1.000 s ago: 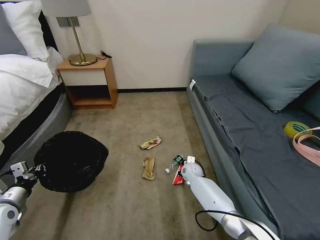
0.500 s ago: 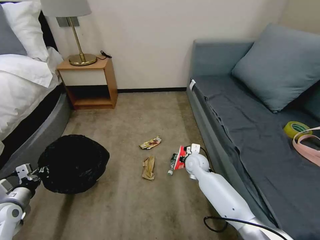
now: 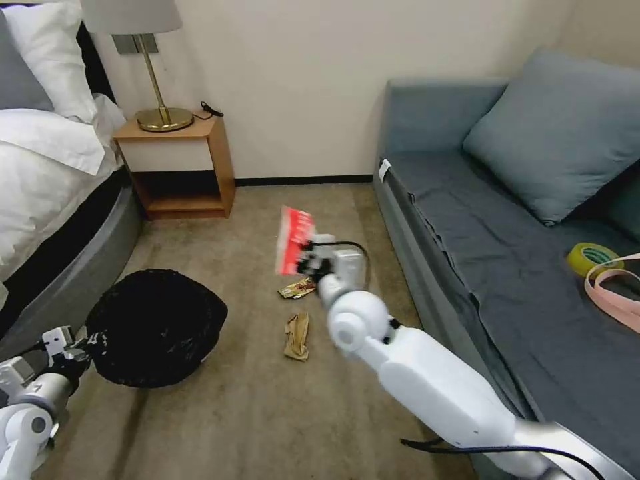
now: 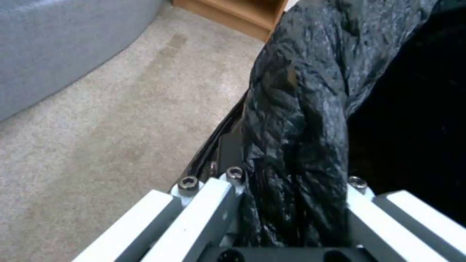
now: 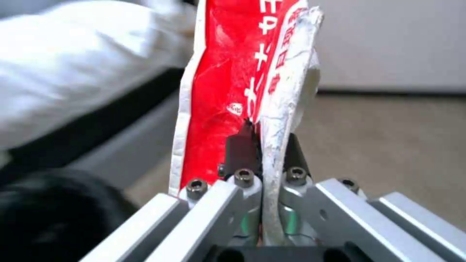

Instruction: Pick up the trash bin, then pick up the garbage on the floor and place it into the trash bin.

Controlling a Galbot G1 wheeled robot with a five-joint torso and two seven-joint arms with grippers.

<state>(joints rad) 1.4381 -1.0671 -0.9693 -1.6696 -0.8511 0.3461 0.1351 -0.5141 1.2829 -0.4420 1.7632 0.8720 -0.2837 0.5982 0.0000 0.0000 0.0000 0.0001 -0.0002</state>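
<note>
Claws both full: bin rim on the left, red carton on the right

Left claw [image 3: 79, 343] low at the left edge of the head view, beside the grey base of the bed [image 3: 40, 173], fingers pinched tight on the bag-covered rim of the trash bin [image 3: 157, 327]. From the left wrist view, one finger [image 4: 230, 153] pressed against the outside of the crinkly black plastic, a thick fold of bag and rim squeezed between the two. Bin tipped, dark mouth turned up toward the head camera, over the beige carpet [image 3: 233, 413]; hard to tell whether clear of the floor or touching it.

Farther back on the left, against the wall, a wooden nightstand [image 3: 177, 167] with a brass lamp [image 3: 157, 67] on top.

Around the middle of the carpet, two pieces of garbage lying apart from each other: a shiny snack wrapper [image 3: 298, 288] just beside the right wrist, and crumpled brown paper [image 3: 297, 335] nearer the robot, well right of the bin.

Right claw [image 3: 310, 257] raised above the wrapper, arm stretched forward from the lower right. Nearly shut, with only the thickness of a red-and-white crushed carton [image 3: 293, 240] between the fingers. Carton upright in the grip, held by its lower end, well off the floor and still well apart from the bin. In the right wrist view, black pads [image 5: 241, 149] biting a crease in the carton, red printed face to one side, white edge to the other.

On the right, a grey-blue sofa [image 3: 507, 267] with a matching cushion [image 3: 560, 133], a yellow-green tape roll [image 3: 592, 257] and a pink strap [image 3: 613, 293] on the seat
</note>
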